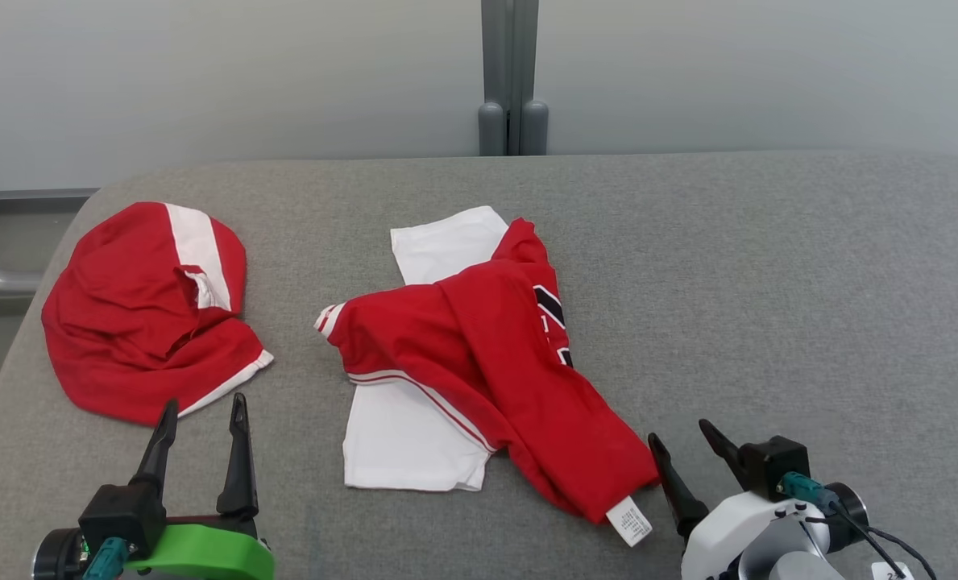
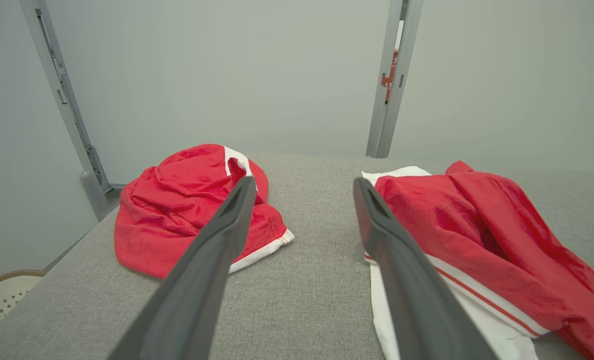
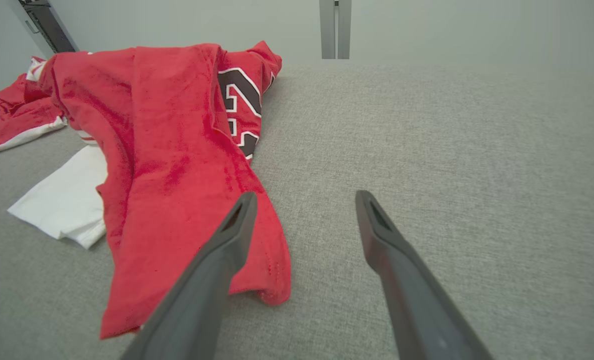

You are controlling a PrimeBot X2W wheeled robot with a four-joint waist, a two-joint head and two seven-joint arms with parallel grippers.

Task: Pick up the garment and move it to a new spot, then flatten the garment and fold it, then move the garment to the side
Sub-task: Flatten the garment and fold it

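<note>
We see the red-and-white garment [image 1: 487, 362] lying crumpled in the middle of the grey cloth-covered desk [image 1: 769, 282]. Its red part is draped slantwise over a white part that lies flat beneath. Its dark numerals [image 1: 551, 310] show along the far right edge, and a white label [image 1: 630, 521] hangs at its near corner. Our left hand [image 1: 205, 400] is at the near left, its two dark fingers spread apart and holding nothing. Beyond its tips lies a second red garment [image 1: 140, 314], bunched, with a white stripe, near the desk's left edge and apart from the first. Our right hand [image 1: 678, 429] is at the near right, fingers likewise apart and empty, just beside the near red corner of the red-and-white garment. We cannot tell whether its closer finger touches the cloth. A grey post [image 1: 509, 80] stands against the pale wall behind the desk.
</note>
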